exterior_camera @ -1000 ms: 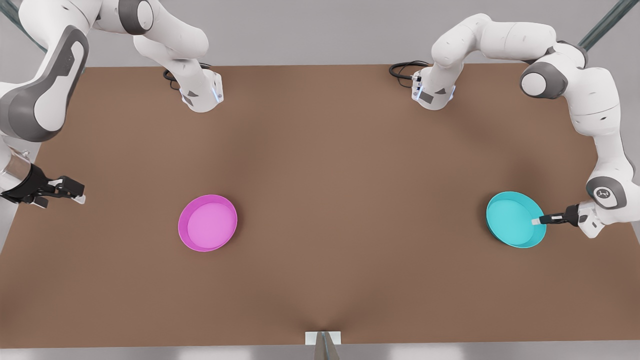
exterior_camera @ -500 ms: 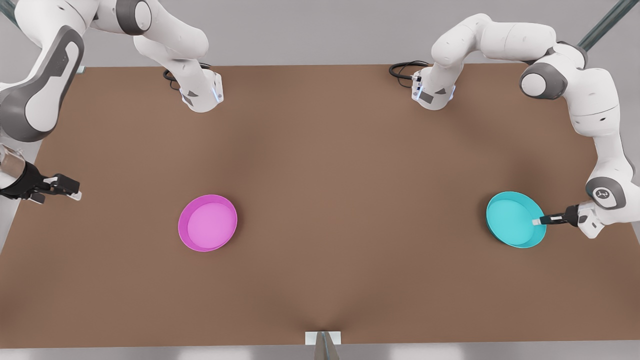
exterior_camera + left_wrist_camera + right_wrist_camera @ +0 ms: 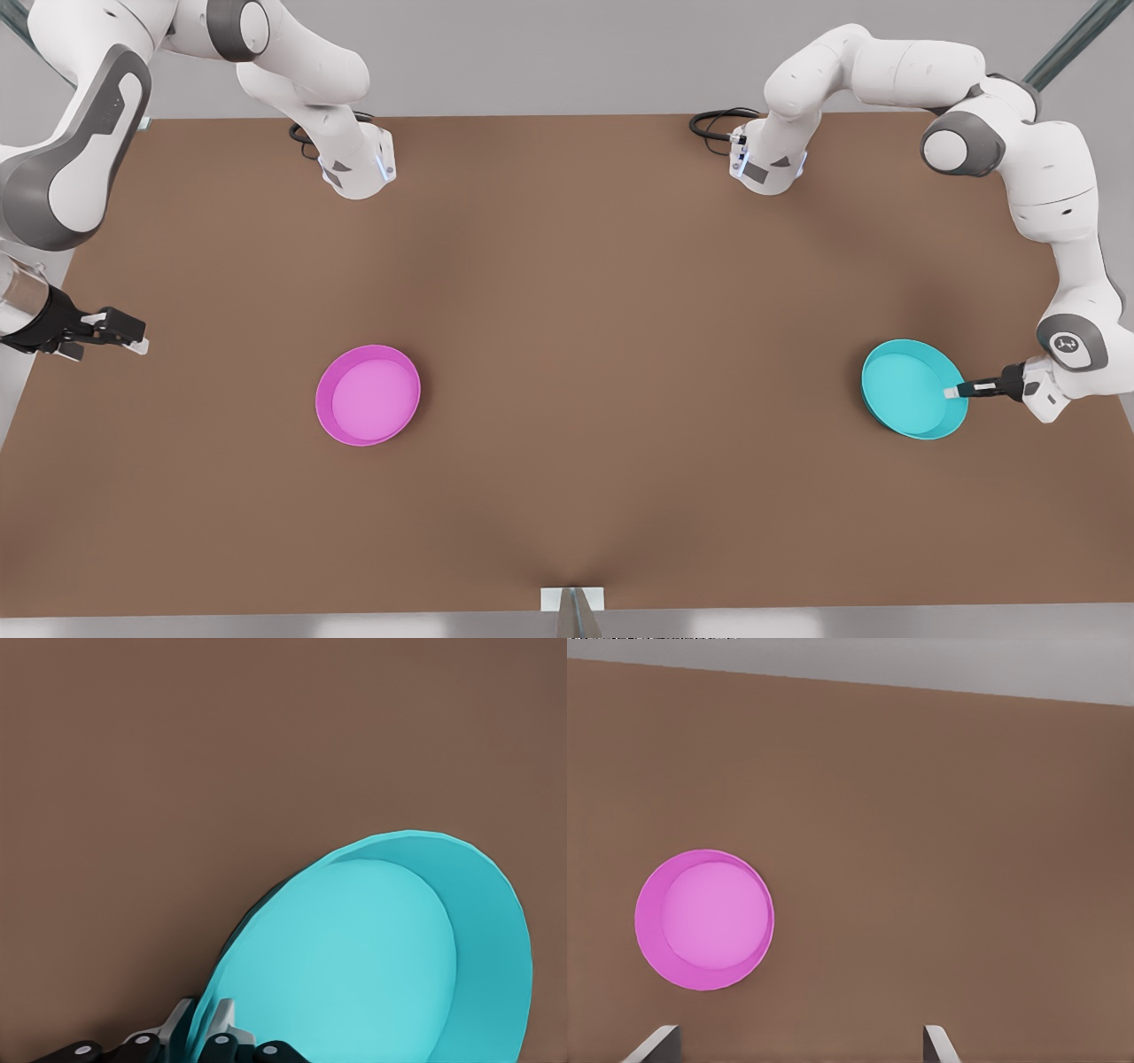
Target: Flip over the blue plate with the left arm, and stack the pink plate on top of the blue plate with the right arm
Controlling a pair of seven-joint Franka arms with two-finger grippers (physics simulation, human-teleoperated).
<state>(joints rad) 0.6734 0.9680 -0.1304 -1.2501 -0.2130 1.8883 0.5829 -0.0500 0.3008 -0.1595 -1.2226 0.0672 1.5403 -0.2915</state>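
Left tool (image 3: 955,391) pinches blue plate (image 3: 908,387) rim, cyan hollow upward.

Left hand (image 3: 955,391) clamped; right hand (image 3: 133,338) spread.

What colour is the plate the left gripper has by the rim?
Cyan-turquoise; the blue plate shows best in the left wrist view.

We see the blue plate (image 3: 911,388) tipped, hollow side up, on the table (image 3: 620,310) at the front view's right, its rim pinched by the left tool (image 3: 955,391); the pink plate (image 3: 368,395) lies flat, well apart.
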